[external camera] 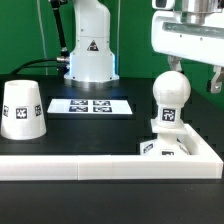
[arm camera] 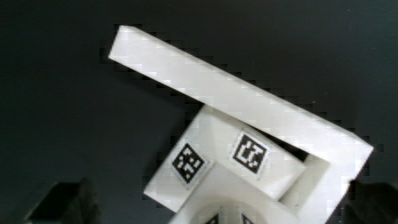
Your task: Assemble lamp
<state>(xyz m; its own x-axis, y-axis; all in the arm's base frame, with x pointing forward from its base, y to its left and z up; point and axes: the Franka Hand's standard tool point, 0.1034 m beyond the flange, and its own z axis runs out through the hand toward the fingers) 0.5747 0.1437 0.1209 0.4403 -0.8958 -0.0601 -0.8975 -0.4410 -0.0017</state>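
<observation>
The bulb (external camera: 171, 92) stood upright on the base (external camera: 163, 143), neck down, at the exterior view's right, the base tucked against the white border rail (external camera: 110, 165) near its corner. The gripper (external camera: 196, 76) hung above and slightly to the exterior view's right of the bulb, its fingers dropping behind the bulb's upper part; they were wide apart, and the wrist view showed only dark finger shapes at its edge. The bulb's long axis ran vertically, so it lay almost straight below the wrist. The shade (external camera: 22, 108) sat wide end down well apart at the exterior view's left, with the marker board (external camera: 90, 105) between. Probably the shade was next, calling for a long traverse toward that side. In the wrist view the rail (arm camera: 222, 95) ran diagonally past the tagged base (arm camera: 222, 160).
</observation>
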